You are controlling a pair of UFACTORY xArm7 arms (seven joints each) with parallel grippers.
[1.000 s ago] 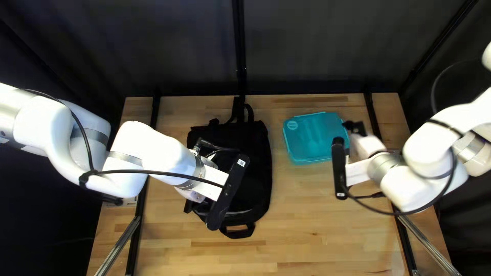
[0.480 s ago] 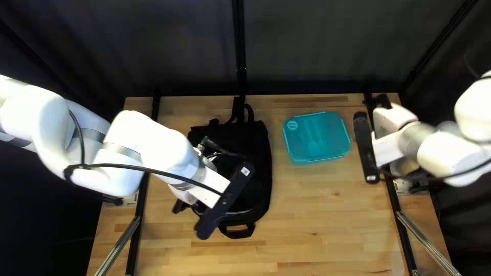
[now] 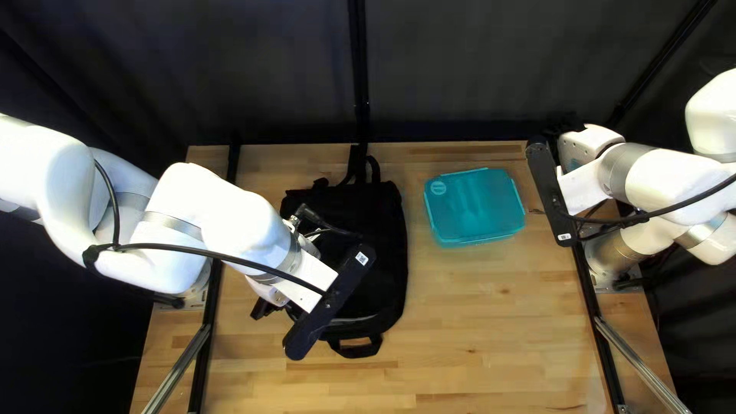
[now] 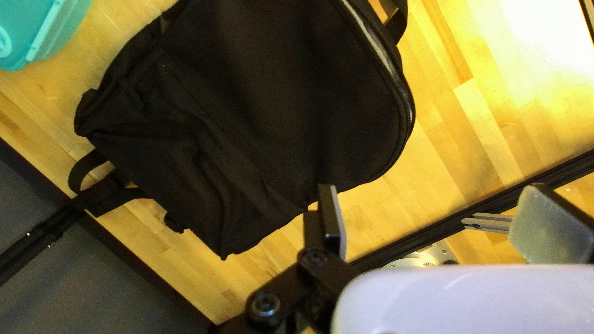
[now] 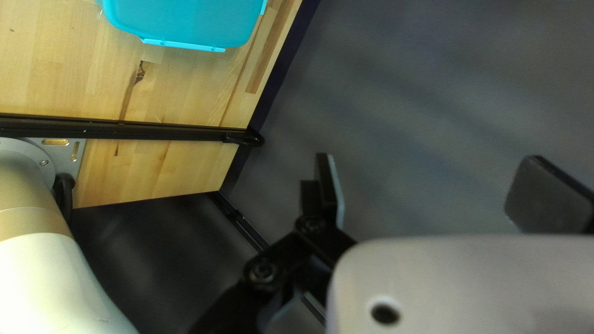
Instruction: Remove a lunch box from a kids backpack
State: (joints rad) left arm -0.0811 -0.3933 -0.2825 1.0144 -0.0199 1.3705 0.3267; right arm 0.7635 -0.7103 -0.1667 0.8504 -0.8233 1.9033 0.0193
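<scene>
Teal lunch box (image 3: 474,207); black backpack (image 3: 389,238)

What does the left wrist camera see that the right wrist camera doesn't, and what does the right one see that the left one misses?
Only the left wrist view: the black backpack with its curved zipper, and my open left gripper.

Only the right wrist view: my open right gripper and part of my right arm.

Both: part of the teal lunch box, the wooden table and the dark curtain.
</scene>
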